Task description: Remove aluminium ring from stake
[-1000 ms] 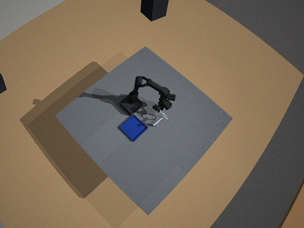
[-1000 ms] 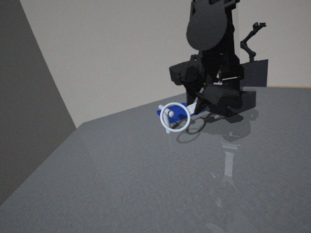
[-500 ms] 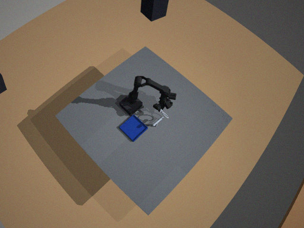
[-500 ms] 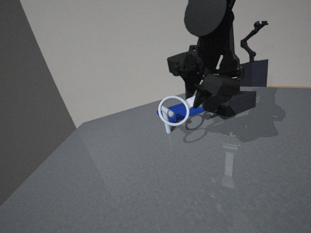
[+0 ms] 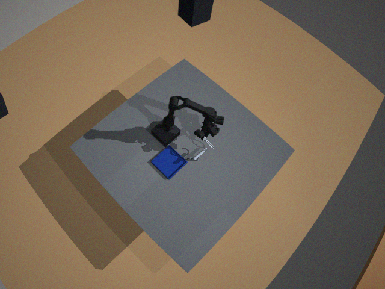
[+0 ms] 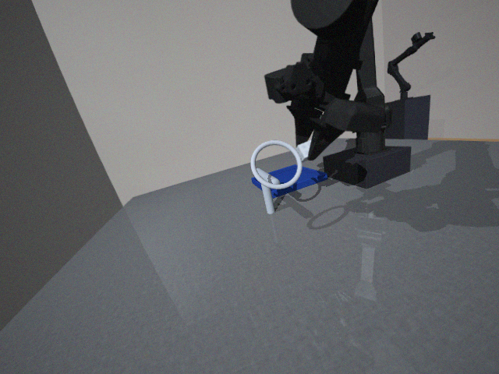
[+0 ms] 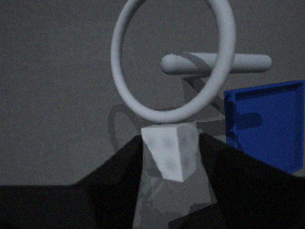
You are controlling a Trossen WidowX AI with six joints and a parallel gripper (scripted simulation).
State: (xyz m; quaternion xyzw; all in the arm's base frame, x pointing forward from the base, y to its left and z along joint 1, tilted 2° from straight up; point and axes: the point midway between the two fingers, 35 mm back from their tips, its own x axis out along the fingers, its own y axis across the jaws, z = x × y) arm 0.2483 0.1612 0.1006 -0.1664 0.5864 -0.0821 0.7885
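Gripper (image 5: 203, 137) (image 6: 305, 153) (image 7: 171, 140): closed on the tab (image 6: 303, 149) (image 7: 171, 150). Ring (image 5: 209, 142) (image 6: 253, 163) (image 7: 228, 52): upright beyond the fingertips, above the table (image 5: 217, 186) (image 6: 201, 281), apparently off the stake (image 5: 200, 153) (image 6: 268, 200) (image 7: 248, 63). Tray (image 5: 164, 163) (image 6: 294, 174) (image 7: 274, 119): across the stake from the ring in the top view. Laying flat should require tilting the ring.

So the pale tab (image 7: 171, 150) is pinched between the dark gripper fingers — ring (image 7: 228, 43) tipped up past it, cross-bar (image 7: 253, 63) seen partly behind the ring, blue tray (image 7: 274, 121) off to the right.

Ring (image 5: 209, 143) (image 6: 253, 163) (image 7: 115, 52) & stake (image 5: 200, 153) (image 6: 267, 199) (image 7: 248, 63) smooth pale metal; tray (image 5: 168, 162) (image 6: 301, 176) (image 7: 276, 124) matt blue, prob. plastic.
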